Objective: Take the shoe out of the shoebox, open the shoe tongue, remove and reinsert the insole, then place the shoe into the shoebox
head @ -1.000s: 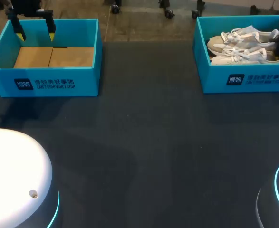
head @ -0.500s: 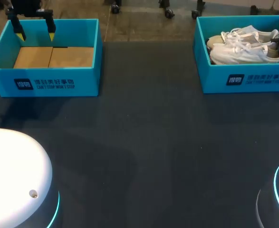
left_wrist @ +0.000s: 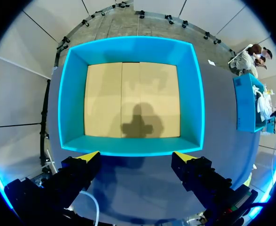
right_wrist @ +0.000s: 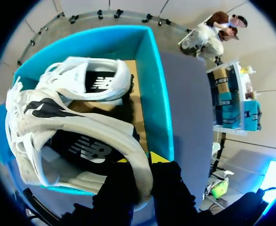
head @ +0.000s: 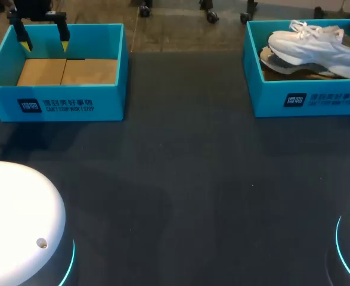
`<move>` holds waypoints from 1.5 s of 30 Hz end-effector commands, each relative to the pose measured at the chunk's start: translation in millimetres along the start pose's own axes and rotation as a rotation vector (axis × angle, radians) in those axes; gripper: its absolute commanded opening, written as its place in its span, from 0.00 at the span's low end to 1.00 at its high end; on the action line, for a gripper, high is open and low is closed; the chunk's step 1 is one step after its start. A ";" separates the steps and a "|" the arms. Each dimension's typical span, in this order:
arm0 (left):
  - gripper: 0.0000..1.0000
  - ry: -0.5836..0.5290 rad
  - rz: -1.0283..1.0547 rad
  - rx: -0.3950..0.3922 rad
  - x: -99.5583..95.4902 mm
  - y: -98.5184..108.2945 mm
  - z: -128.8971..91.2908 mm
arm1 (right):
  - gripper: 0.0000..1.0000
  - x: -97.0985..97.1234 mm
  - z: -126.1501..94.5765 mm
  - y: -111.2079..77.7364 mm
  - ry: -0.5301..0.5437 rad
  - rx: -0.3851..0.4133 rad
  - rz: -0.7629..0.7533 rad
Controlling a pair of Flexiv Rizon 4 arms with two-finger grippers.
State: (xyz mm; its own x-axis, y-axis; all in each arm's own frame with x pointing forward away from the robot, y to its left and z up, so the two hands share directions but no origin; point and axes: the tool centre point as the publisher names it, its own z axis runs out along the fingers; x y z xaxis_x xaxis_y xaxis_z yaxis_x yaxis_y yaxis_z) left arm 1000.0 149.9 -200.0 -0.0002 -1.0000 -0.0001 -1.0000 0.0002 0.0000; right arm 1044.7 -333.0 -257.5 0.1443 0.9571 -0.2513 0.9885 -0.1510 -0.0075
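Just now the shoe [head: 315, 44] has been hoisted. A sec ago it was lying low in the right shoebox [head: 306, 101] beside the second shoe [head: 274, 59], w/ only laces and upper showing over the wall. Now it is held up over the box, sole down, toe pointed twd the middle of the surface [head: 180, 179], heel at the box's outer end. The second shoe is left on the box floor underneath.

So step 1 is judged underway but not finished. The shoe is raised but not yet carried past the walls or set down. Tongue and insole work has not been started.

The right fingers [right_wrist: 160, 157] are clamped on the heel collar from above, a yellow tip seen each side of the heel wall. One tip is prob. inside the opening, though that is partly hidden by the shoe itself. The shoe is hung from that heel grip alone, so some sag at the toe is to be expected.

The left fingers [left_wrist: 88, 156] are spread wide w/ nothing between them. They are parked pointing down over the far wall of the left shoebox [head: 55, 104], where only a bare cardboard floor is seen.
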 end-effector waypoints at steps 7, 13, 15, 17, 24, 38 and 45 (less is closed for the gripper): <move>1.00 0.000 0.000 0.000 -0.1 0.0 0.0 | 0.00 5.7 -84.0 -14.4 -0.054 -0.046 -0.026; 1.00 0.000 0.000 0.000 -0.1 0.0 0.0 | 0.00 7.1 -107.5 -15.9 -0.054 -0.065 -0.026; 1.00 0.000 0.000 0.000 -0.1 0.0 0.0 | 0.00 8.6 -113.4 -16.3 -0.058 -0.069 -0.021; 1.00 0.000 0.000 0.000 -0.1 0.0 0.0 | 0.00 9.7 -118.8 -16.9 -0.052 -0.076 -0.019; 1.00 0.000 0.000 0.000 -0.1 0.0 0.0 | 0.00 11.9 -123.6 -16.3 -0.080 -0.046 -0.005; 1.00 0.000 0.000 0.000 -0.1 0.0 0.0 | 0.00 36.2 -137.4 -51.2 -0.086 -0.084 -0.007; 1.00 0.000 0.000 0.000 -0.1 0.0 0.0 | 0.00 73.5 -167.4 -106.3 -0.110 -0.124 -0.010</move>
State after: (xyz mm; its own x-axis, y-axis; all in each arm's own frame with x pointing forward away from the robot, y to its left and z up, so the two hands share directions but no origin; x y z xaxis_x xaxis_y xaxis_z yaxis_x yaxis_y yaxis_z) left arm 1000.1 149.9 -200.0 -0.0001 -1.0000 0.0000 -1.0000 0.0001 0.0000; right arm 998.2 -223.4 -123.0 0.1316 0.9314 -0.3393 0.9913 -0.1270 0.0357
